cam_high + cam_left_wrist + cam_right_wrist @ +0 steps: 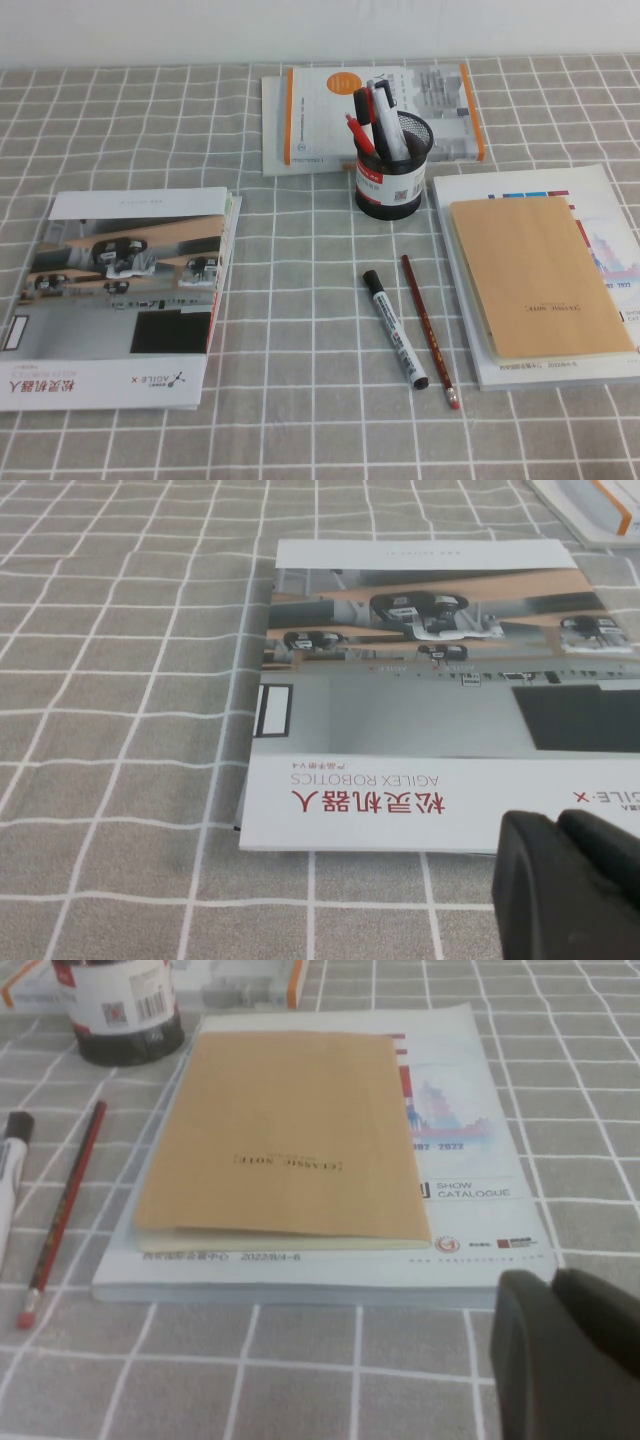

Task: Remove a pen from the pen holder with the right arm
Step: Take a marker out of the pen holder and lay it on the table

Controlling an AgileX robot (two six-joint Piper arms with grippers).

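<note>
Pen holder (389,165), black mesh with a label on its side, stands upright toward the back of the grey checked tablecloth (300,300), right of centre. Pens (368,115), red and black, stand in it, their tops leaning to my left; none is out.

Just behind the holder lies an orange-edged book (320,115). In front of the holder, flat on the cloth: a marker (394,328) with a black cap, and just beside it on my right a red pencil (430,332), eraser end toward me. The two lie close together but do not touch.

To my right a tan notebook (540,276) lies on top of a white catalogue (600,200).

My right gripper (556,1290) is above the cloth just off the near edge of that catalogue, closed tight with nothing in it, well apart from the holder.

My left gripper (557,825) is at the near edge of the brochure (130,290) on my left side. Wide or narrow, I cannot tell.

Neither arm shows in the high view.
</note>
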